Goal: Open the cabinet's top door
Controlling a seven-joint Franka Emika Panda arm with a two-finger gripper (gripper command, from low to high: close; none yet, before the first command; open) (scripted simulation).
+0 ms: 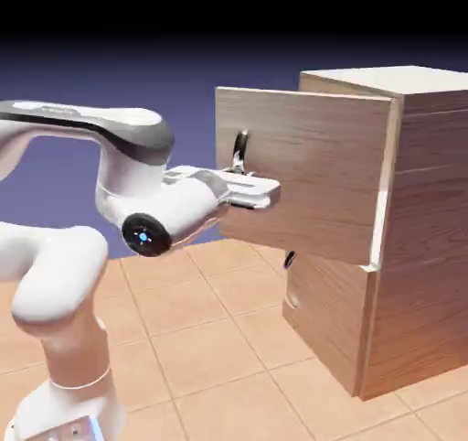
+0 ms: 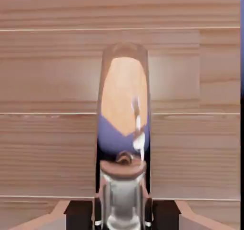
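The cabinet [image 1: 420, 247] stands at the exterior view's right, tall and light-brown. Its top door [image 1: 311, 183] has swung out from the body, hinged along its right edge. My gripper [image 1: 239, 168] is shut on the door's shiny curved handle [image 1: 240, 146], with the white hand reaching in from the left. In the hand view the shiny handle [image 2: 124, 105] fills the middle, running up from between my gripper [image 2: 123, 212] at the bottom edge. The door's wood grain [image 2: 47, 143] fills the picture behind it.
The lower panel [image 1: 329, 325] sits shut below the opened door, its small shiny handle [image 1: 289, 260] just under the door's bottom edge. The tiled floor [image 1: 210, 338] spreads in front of the cabinet. My arm [image 1: 64, 274] rises at the lower left.
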